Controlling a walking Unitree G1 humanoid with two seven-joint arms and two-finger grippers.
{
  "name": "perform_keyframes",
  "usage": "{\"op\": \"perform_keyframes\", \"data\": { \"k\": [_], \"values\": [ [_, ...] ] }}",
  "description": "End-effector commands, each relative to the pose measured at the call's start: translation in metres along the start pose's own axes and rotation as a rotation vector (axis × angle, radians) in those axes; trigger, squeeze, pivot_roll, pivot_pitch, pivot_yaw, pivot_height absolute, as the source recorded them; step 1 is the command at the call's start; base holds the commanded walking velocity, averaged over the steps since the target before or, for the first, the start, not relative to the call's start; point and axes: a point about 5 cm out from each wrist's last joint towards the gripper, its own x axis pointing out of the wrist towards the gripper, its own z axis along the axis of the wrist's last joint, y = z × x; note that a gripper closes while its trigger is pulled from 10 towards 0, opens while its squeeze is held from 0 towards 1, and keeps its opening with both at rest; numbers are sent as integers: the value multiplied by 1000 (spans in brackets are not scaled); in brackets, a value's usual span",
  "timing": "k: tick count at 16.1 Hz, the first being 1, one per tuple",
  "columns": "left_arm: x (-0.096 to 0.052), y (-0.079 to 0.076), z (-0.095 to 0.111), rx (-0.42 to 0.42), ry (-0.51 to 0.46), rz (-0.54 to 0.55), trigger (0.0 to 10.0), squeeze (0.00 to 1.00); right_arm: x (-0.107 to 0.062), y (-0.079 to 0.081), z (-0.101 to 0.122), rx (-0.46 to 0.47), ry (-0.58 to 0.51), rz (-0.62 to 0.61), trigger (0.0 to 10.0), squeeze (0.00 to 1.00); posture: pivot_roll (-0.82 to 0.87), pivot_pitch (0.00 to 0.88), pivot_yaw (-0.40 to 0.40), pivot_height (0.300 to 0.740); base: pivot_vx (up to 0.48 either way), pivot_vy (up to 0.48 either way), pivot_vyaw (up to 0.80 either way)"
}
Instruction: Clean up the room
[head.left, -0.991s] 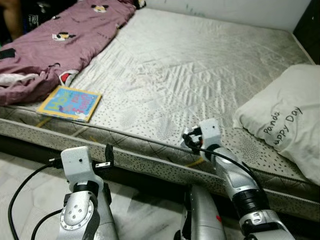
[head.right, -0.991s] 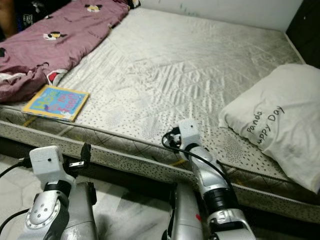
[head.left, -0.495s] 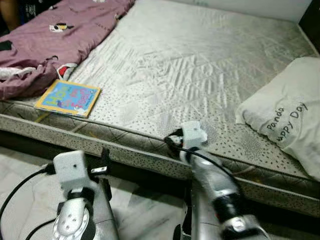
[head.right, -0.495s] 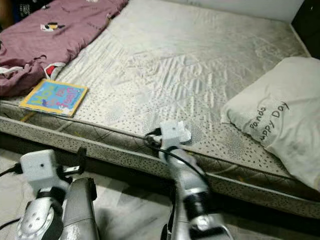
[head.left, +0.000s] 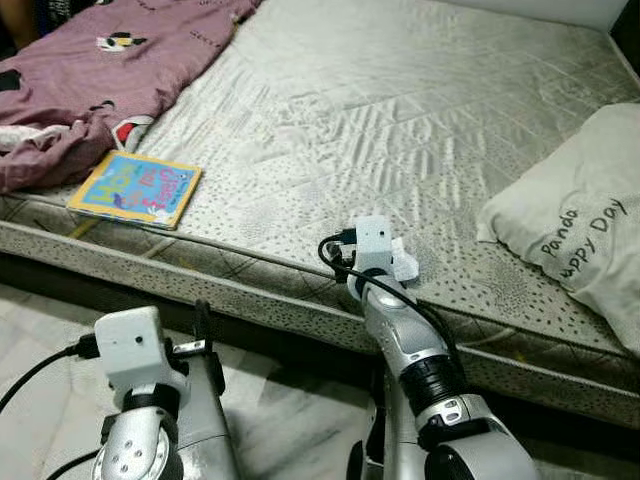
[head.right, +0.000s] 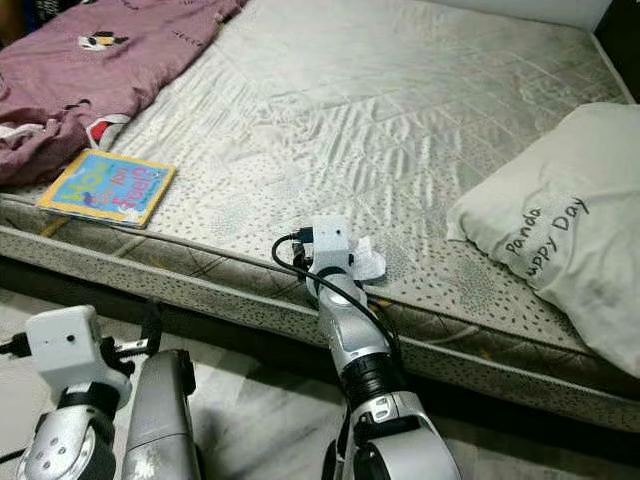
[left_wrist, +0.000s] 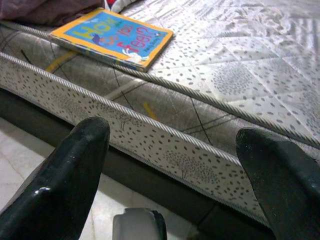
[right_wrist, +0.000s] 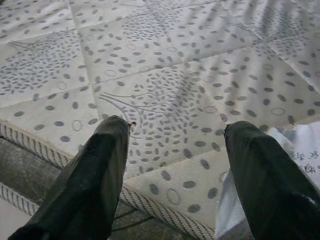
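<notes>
Right wrist view: open, empty right end effector (right_wrist: 172, 165) beside crumpled wrapper (right_wrist: 295, 160) on mattress (right_wrist: 150, 75).

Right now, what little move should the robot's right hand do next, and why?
Probably nudge the right gripper sideways onto the white wrapper and close. Its fingers stand open over the mattress edge, and the wrapper lies just beside one finger, not yet between them.
</notes>
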Motion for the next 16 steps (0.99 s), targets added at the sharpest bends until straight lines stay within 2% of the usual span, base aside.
{"op": "perform_keyframes", "data": {
  "k": [1, 3, 9, 12, 14, 16],
  "values": [
    [-2, 0, 2, -1, -1, 10, 10000, 0, 2, 2, 10, 6, -28, -5, 10000, 0, 197, 127, -85, 516, 0, 0, 0],
    [-3, -1, 2, -6, 5, 11, 10000, 0, 5, -2, 18, -39, -89, -39, 10000, 0, 191, 131, -85, 516, 0, 0, 0],
    [-7, -5, 3, -15, 10, 13, 10000, 0, 15, -3, 10, -207, -70, -79, 10000, 0, 188, 150, -89, 516, 0, 0, 0],
    [-16, -6, 1, -25, 32, 22, 10000, 0, 15, -3, 5, -230, -70, -110, 10000, 0, 193, 186, -91, 516, 0, 0, 0],
    [-25, -6, 1, -30, 53, 26, 10000, 0, 16, -6, 15, -233, -136, -150, 10000, 0, 193, 201, -88, 516, 0, 0, 0],
    [-27, -6, 4, -35, 49, 26, 10000, 0, 16, -10, 23, -216, -193, -180, 10000, 0, 193, 213, -80, 516, 0, 0, 0]
  ]
}}
